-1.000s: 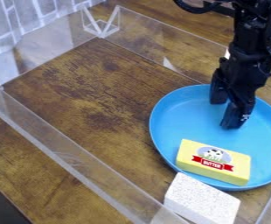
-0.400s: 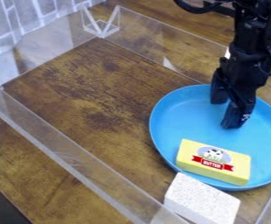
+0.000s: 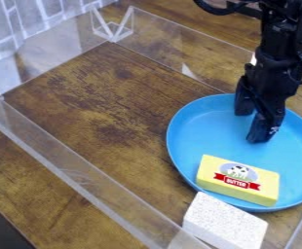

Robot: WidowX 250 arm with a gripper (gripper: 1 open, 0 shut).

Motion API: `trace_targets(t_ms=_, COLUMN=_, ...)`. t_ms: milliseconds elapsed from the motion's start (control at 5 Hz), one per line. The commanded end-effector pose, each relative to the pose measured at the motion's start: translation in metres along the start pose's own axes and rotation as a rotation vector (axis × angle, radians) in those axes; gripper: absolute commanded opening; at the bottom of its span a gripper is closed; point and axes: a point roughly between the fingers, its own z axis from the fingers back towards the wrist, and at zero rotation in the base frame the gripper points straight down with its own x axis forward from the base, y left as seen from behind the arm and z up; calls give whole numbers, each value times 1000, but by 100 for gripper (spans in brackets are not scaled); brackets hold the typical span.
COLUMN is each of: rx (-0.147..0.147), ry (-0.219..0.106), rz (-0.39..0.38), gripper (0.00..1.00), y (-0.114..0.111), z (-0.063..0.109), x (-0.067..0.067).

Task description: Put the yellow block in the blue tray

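The yellow block (image 3: 240, 180), a small bar with a red-and-white oval label on top, lies flat on the near part of the blue tray (image 3: 200, 131). The tray is a round shallow plate at the right of the wooden table. My black gripper (image 3: 259, 117) hangs over the tray's far half, behind the block and apart from it. Its jaws stand open and nothing is between them.
A white speckled sponge-like block (image 3: 224, 224) sits just in front of the tray at the table's near edge. Clear plastic walls (image 3: 62, 146) ring the brown wooden surface (image 3: 101, 97).
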Motion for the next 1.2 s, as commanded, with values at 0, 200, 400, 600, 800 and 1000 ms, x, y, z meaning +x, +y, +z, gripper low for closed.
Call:
trace_targets(t_ms=0, rx=-8, ry=11, rz=4, gripper=100, y=3, z=-9, x=-6)
trace_targets(t_ms=200, rx=-13, ry=13, rz=-1, gripper=100, y=2, z=-8, x=-6)
trace_targets(t_ms=400, rx=-17, ry=14, rz=-4, gripper=100, y=1, z=-8, x=-6)
trace_targets(t_ms=600, rx=-23, ry=16, rz=-8, gripper=100, y=0, z=-8, x=-6)
trace_targets(t_ms=800, rx=-29, ry=18, rz=-11, gripper=100, y=-1, z=-8, x=-6)
trace_targets(t_ms=1000, rx=-33, ry=21, rz=-16, gripper=100, y=-2, z=-7, x=-6)
